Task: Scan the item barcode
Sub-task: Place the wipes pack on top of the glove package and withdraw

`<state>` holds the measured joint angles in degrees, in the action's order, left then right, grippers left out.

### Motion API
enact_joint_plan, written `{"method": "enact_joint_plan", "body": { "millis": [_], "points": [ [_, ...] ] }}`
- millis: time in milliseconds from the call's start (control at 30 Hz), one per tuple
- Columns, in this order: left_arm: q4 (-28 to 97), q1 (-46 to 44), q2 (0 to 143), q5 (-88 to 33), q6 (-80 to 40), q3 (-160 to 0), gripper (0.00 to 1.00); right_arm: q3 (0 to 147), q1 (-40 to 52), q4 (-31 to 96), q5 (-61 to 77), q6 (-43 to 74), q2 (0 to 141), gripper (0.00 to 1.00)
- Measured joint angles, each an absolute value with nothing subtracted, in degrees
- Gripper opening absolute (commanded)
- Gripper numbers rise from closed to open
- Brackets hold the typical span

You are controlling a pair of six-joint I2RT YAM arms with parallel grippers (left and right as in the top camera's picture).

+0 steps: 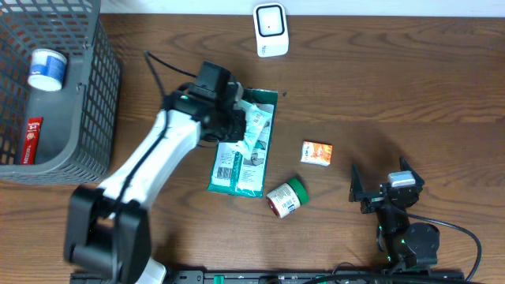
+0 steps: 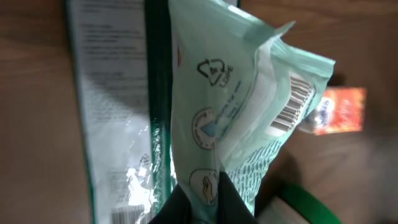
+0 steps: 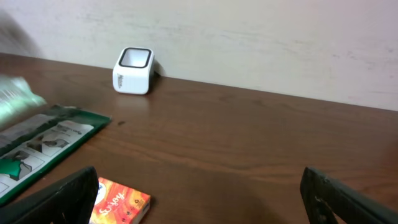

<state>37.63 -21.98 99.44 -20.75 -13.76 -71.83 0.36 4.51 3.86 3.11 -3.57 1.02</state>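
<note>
My left gripper [image 1: 235, 118] is shut on a pale green soft packet [image 1: 257, 126], held just above a flat dark green pack [image 1: 239, 164]. The left wrist view shows my left gripper [image 2: 202, 205] pinching the packet [image 2: 230, 106] at its lower edge, and a barcode [image 2: 292, 106] shows on its white side flap. The white scanner [image 1: 271, 30] stands at the table's far edge, well apart from the packet; it also shows as the scanner [image 3: 133, 70] in the right wrist view. My right gripper [image 1: 381, 183] rests open and empty at the front right.
An orange box [image 1: 316, 153] and a tipped jar with a green lid [image 1: 286, 197] lie right of the dark green pack. A grey wire basket [image 1: 102, 102] at the far left holds a white tub [image 1: 47, 69] and a red item [image 1: 31, 138].
</note>
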Motion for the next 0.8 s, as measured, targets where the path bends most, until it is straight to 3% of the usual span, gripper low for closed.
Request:
{"method": "enact_joint_plan", "body": {
  "millis": [133, 233, 333, 500, 667, 800],
  "points": [
    [31.48, -23.53, 106.13, -20.69, -14.72, -71.53, 0.08, 0.36, 4.51, 3.86, 3.11, -3.57, 1.02, 0.99],
    [30.63, -23.86, 108.97, -20.93, -15.35, -71.37, 0.56, 0.36, 4.51, 3.86, 3.11, -3.57, 1.02, 0.99],
    [31.24, -23.83, 109.36, -21.21, -16.25, -71.16, 0.71, 0.36, 4.51, 3.86, 3.11, -3.57, 1.02, 0.99],
    [32.38, -23.83, 108.14, -22.63, -16.69, -71.16, 0.78, 0.36, 4.51, 3.86, 3.11, -3.57, 1.02, 0.99],
    [33.01, -23.81, 101.95, -22.76, -16.69, -71.61, 0.78, 0.36, 4.51, 3.86, 3.11, -3.57, 1.02, 0.99],
    [40.88, -23.07, 94.63, -21.50, -16.32, -78.24, 0.79, 0.36, 4.51, 3.86, 3.11, -3.57, 1.02, 0.99]
  ]
}}
